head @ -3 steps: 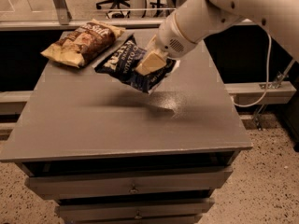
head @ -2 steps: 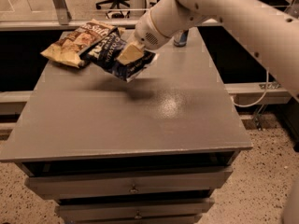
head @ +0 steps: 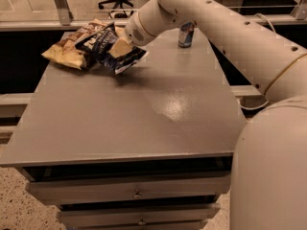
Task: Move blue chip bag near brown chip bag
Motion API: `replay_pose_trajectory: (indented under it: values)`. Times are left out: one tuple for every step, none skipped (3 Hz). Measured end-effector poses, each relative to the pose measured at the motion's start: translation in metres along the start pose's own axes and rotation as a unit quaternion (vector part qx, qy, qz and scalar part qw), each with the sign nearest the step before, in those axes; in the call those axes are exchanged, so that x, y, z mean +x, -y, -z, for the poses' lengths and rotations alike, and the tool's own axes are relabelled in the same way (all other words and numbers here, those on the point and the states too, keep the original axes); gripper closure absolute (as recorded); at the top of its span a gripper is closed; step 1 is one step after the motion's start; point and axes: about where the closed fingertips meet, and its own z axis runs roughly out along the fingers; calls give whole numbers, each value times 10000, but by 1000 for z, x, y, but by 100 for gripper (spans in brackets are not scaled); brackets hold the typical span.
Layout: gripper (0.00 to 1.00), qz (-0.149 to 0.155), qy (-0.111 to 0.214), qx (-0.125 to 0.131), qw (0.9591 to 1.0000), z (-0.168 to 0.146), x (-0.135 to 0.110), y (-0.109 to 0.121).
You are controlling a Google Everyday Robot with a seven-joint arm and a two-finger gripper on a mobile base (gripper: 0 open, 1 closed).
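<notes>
Here, claw [head: 120, 47] releasing blue chip bag [head: 101, 44], beside brown chip bag [head: 71, 53]

On the desk [head: 158, 123], toward its far left corner, lies the brown chip bag [head: 67, 51]. The blue chip bag [head: 125, 60] sits against its right side, being released by the gripper [head: 119, 48]. A can [head: 186, 34] stands well right, near the far edge.

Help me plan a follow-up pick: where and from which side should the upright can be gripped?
Probably take the can round its middle from picture-right: it stands upright with that flank free, while the arm crowds its left, the hand opening on the blue chip bag.
</notes>
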Motion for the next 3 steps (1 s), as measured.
replay_pose_trajectory:
  values:
    - [37, -187, 11, 112, 9998, -8, 7, 13]
    - [14, -294, 36, 175, 9994, -12, 12, 18]
    - [0, -344, 54, 220, 9992, -16, 14, 21]
